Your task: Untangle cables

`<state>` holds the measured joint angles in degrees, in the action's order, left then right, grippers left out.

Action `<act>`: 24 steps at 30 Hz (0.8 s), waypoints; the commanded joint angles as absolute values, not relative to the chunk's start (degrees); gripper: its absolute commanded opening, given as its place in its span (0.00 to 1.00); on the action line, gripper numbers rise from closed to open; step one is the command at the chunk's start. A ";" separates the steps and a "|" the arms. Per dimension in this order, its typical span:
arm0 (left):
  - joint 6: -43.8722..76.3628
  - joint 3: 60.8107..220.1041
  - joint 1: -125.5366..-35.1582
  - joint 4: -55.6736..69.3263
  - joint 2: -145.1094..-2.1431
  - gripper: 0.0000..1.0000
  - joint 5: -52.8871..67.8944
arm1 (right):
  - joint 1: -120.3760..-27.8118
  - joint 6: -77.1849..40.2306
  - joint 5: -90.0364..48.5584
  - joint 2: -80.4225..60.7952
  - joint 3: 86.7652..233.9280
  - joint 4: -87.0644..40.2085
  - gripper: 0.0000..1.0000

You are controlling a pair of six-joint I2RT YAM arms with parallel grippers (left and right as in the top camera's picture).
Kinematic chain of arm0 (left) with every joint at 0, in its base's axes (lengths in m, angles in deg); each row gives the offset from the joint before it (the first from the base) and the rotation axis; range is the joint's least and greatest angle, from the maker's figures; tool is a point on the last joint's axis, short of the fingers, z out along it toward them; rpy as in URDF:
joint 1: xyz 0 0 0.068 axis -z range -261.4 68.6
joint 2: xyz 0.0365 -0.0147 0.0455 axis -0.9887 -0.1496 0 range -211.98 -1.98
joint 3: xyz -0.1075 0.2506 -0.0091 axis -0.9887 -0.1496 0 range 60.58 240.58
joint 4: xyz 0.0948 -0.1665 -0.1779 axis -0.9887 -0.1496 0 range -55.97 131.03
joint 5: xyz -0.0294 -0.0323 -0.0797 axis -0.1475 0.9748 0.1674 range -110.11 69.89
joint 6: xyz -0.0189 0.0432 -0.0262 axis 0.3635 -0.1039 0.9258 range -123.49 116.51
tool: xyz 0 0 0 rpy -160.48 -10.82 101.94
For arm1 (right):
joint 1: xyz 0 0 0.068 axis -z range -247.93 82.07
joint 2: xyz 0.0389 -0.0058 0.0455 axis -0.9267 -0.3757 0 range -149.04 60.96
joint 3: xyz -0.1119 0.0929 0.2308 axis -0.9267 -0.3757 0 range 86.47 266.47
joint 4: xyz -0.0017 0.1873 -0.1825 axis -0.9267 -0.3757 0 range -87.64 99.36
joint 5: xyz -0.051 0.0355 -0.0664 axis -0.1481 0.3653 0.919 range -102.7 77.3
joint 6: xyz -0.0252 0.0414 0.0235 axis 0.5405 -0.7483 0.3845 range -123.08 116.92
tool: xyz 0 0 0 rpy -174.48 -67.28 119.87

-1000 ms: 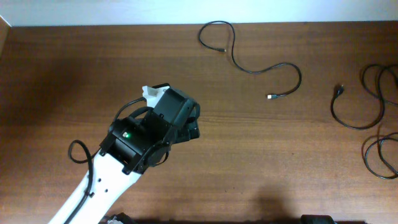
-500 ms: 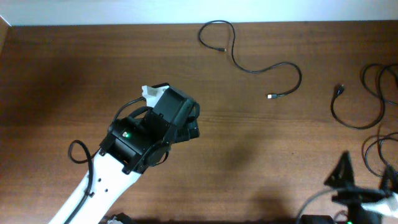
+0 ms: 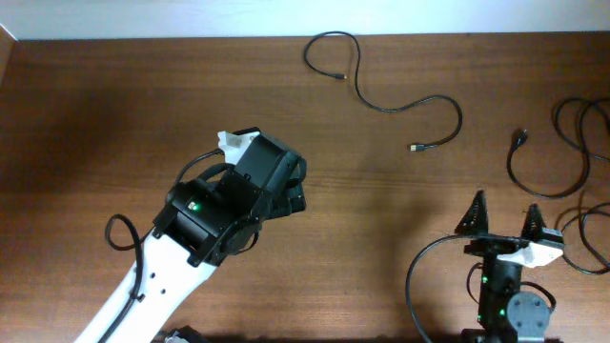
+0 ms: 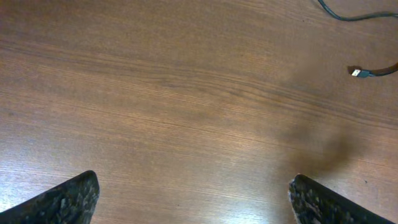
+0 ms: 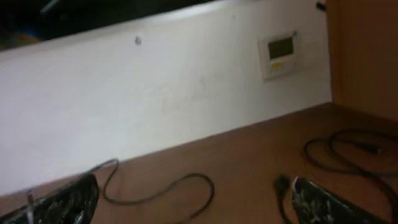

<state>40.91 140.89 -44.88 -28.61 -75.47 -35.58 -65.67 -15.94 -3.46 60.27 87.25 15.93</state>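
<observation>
A thin black cable (image 3: 381, 103) lies spread out at the top middle of the wooden table, its plug end (image 3: 416, 148) pointing left. That plug end shows at the top right of the left wrist view (image 4: 357, 72). A tangle of black cables (image 3: 572, 162) lies at the right edge, with a plug (image 3: 520, 138) at its left. My left gripper (image 3: 294, 195) hovers over bare wood left of centre and is open and empty (image 4: 193, 199). My right gripper (image 3: 502, 221) is open and empty at the bottom right, just left of the tangle. In the right wrist view (image 5: 196, 202) it faces the thin cable (image 5: 161, 190) and the tangle (image 5: 348, 149).
A white wall (image 5: 155, 93) with a small thermostat panel (image 5: 281, 53) runs along the table's far edge. The left arm's own black cable loops (image 3: 119, 232) beside its white link. The right arm's cable (image 3: 419, 276) curves near the front edge.
My right arm has come into view at the bottom right and moved left and up toward the table, with its fingers open. The left arm and the cables have not moved.
</observation>
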 commanded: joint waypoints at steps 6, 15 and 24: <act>40.60 141.09 -44.93 -28.77 -75.01 0.99 -36.21 | -65.60 -10.81 -10.61 60.71 86.79 4.80 0.98; 40.60 141.09 -44.93 -28.77 -75.04 0.99 -36.21 | -65.60 -10.81 -10.61 60.64 86.79 4.82 0.99; 33.76 138.56 -54.81 -31.04 -56.48 0.99 -40.25 | -65.60 -10.78 -10.61 60.64 86.79 4.80 0.99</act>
<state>35.95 140.63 -48.69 -32.31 -66.38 -38.59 -65.67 -10.98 -9.82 60.27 87.05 5.35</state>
